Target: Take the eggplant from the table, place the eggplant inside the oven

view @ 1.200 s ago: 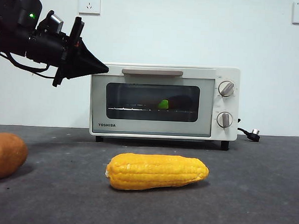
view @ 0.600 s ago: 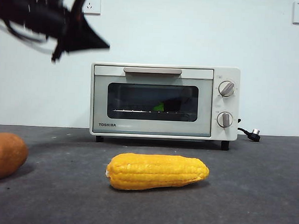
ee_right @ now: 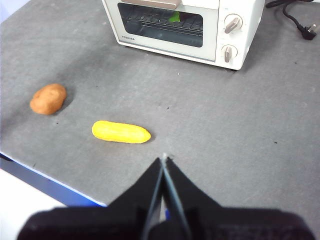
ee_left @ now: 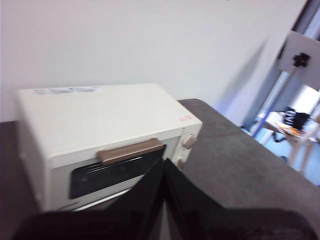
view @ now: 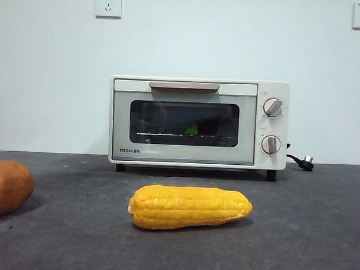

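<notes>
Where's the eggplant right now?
In the front view, the eggplant lies inside the oven, on the wire rack behind the closed glass door, its green cap left of its dark body.

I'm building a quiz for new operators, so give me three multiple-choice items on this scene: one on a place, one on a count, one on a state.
1. Where is the eggplant?
A. beside the corn
B. inside the oven
C. on top of the oven

2. How many knobs does the oven have?
A. one
B. two
C. four

3. The oven door is:
A. shut
B. wide open
C. removed

Answers: 1 B, the eggplant's green cap shows behind the glass of the oven, while the corn lies alone in front. 2 B, two knobs sit stacked beside the door. 3 A, the oven door stands flush with the front.
</notes>
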Motion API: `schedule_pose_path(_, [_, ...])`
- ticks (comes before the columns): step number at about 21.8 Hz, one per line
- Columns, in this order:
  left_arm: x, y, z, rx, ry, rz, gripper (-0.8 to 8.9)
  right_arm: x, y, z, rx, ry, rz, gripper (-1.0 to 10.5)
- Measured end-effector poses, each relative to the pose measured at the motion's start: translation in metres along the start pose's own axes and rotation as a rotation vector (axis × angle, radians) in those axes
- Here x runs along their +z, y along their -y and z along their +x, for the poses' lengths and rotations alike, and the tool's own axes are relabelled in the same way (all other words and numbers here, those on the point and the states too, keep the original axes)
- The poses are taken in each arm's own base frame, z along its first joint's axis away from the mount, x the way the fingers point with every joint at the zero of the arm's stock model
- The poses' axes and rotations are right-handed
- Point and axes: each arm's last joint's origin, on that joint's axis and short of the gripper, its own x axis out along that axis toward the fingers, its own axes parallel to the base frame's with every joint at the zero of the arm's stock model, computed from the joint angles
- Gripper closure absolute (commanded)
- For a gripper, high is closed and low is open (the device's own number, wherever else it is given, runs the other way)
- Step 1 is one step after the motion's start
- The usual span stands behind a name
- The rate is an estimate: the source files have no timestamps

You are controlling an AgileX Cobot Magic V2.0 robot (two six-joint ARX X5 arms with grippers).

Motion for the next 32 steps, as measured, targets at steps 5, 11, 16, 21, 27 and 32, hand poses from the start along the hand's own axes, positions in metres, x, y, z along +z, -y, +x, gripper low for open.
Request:
schedule_pose_path(5, [-0.009,0.014,-0.047,0.122,-0.008,0.032,8.20,0.000,0.001,0.000,-0.019,0.000,-0.004,9.6])
schedule_pose_path(11, [-0.014,0.014,-0.062,0.246,-0.022,0.084,8.20,0.015,0.004,0.003,-0.144,0.114,-0.009,9.6])
schedule_pose_path(16, [-0.014,0.014,-0.062,0.260,-0.023,0.092,8.20,0.027,0.008,0.015,-0.220,0.113,-0.007,9.5])
schedule_pose_path(21, [-0.014,0.014,-0.061,0.260,-0.024,0.098,8.19,0.030,0.009,0.027,-0.221,0.036,-0.006,9.5])
schedule_pose_path(27, [-0.014,0.014,-0.061,0.258,-0.024,0.099,8.18,0.033,0.010,0.034,-0.221,0.011,-0.006,9.5])
schedule_pose_path(32, [-0.014,0.014,-0.061,0.256,-0.024,0.099,8.18,0.033,0.010,0.033,-0.221,0.013,-0.006,9.5])
